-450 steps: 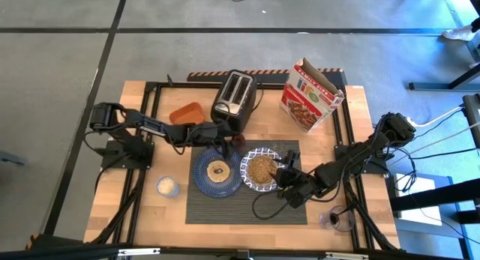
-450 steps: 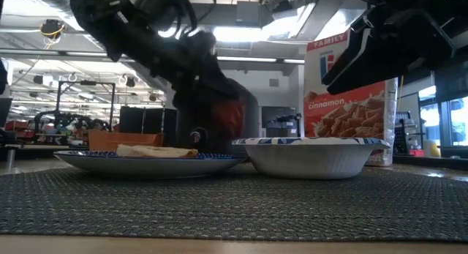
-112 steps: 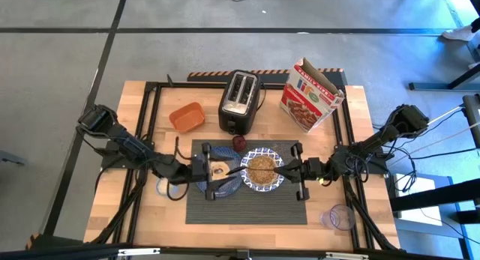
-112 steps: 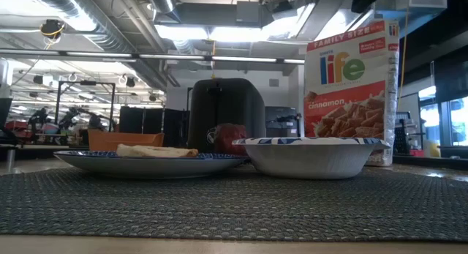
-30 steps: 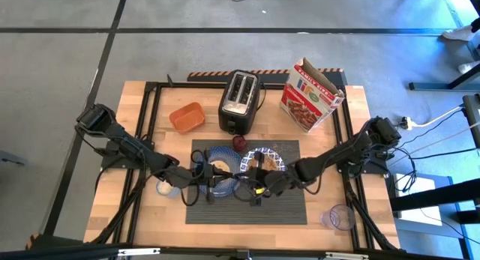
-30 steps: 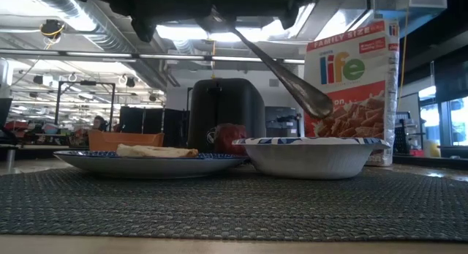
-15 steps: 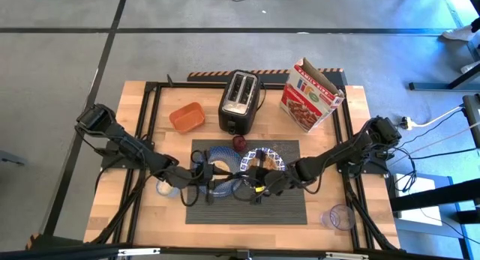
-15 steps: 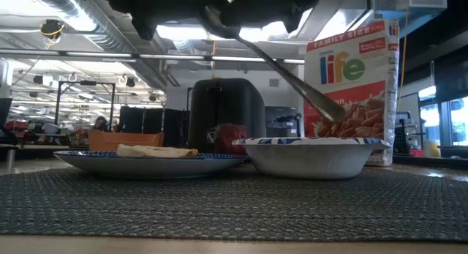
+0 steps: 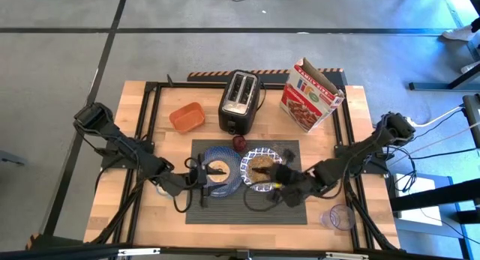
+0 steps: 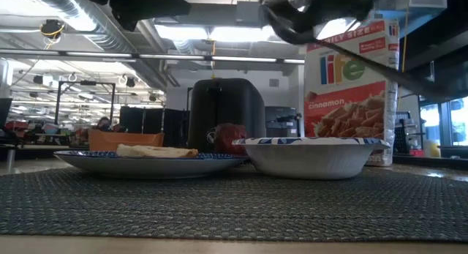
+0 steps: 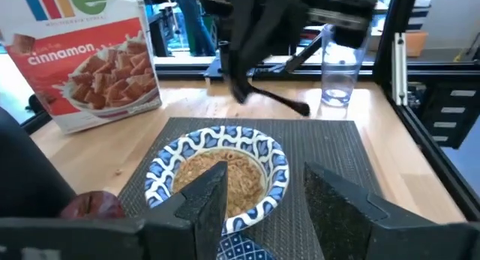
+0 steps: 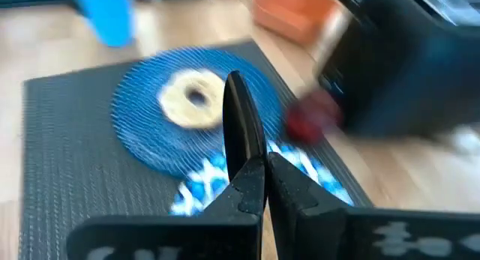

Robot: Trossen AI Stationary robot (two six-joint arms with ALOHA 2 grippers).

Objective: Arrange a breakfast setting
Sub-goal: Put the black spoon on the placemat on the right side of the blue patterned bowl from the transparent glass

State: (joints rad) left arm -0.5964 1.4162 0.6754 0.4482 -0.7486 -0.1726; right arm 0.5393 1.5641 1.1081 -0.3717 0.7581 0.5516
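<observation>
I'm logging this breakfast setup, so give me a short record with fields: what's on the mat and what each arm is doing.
placemat: holds plate and bowl side by side
plate: bagel on it
bowl: cereal inside
apple: between toaster and the dishes
spoon: in the air, not yet laid down
right gripper: jaws shut on spoon, above the mat by the bowl
left gripper: jaws open, empty, by the plate

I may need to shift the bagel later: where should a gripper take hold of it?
Probably straight down from above, pinching across the ring of the bagel with one finger in its hole: it lies flat, hole up, on the dark blue plate.
</observation>
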